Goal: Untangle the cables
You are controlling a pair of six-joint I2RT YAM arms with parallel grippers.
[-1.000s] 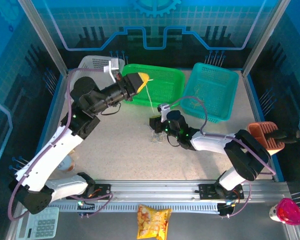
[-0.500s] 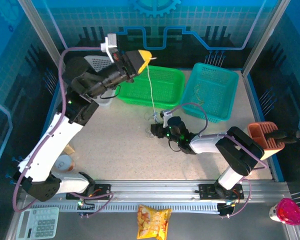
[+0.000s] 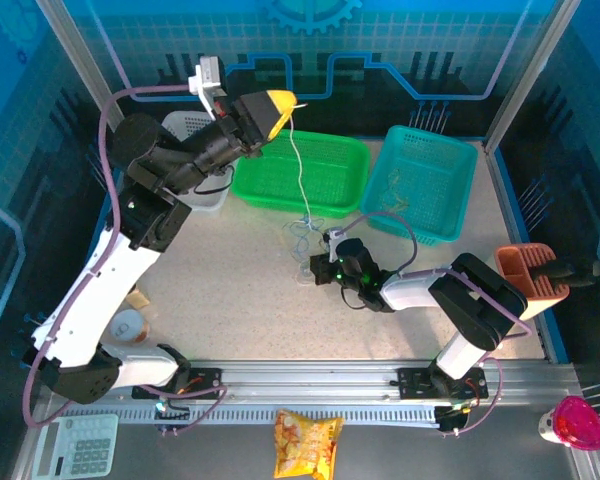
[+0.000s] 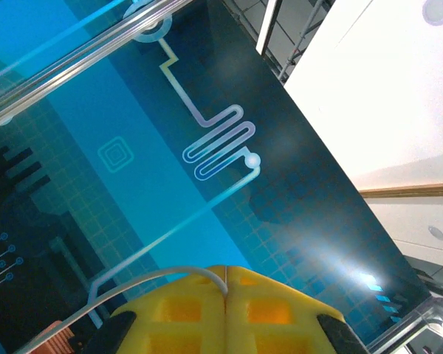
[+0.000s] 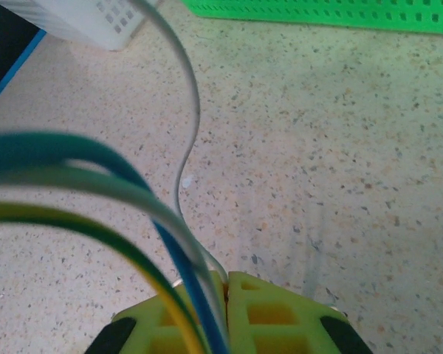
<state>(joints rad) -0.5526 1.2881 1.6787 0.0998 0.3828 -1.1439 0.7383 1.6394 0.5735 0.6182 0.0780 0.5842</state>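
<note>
Yellow pads of the left gripper (image 3: 280, 100) are clamped hard on one white strand (image 3: 298, 170), held high over the far-left corner of the green basket (image 3: 265, 185). On the left wrist cam (image 4: 227, 295) the pads meet flush and the strand (image 4: 144, 280) exits the seam and curves off to one side. From there it hangs down across the green basket to the rest of the cables (image 3: 302, 238), a small curly clump on the table (image 3: 230, 290) just in front of the basket's near rim. The right gripper (image 3: 315, 272) sits low on the table right beside that clump, a bit nearer than the basket's front edge, fingers pinched together on the bundle. The right wrist cam (image 5: 227, 287) shows blue, white and yellow-green cables (image 5: 96, 184) looping out of the closed seam, and one pale strand rising toward the green basket. For edges, the teal basket (image 3: 470, 150) is close on the green basket's right and the white basket (image 3: 185, 125) is tucked at its left behind the left arm. The back wall panel (image 3: 380, 40) stands just beyond its far rim. Open tabletop runs in front of the green basket and to its front-left.
</note>
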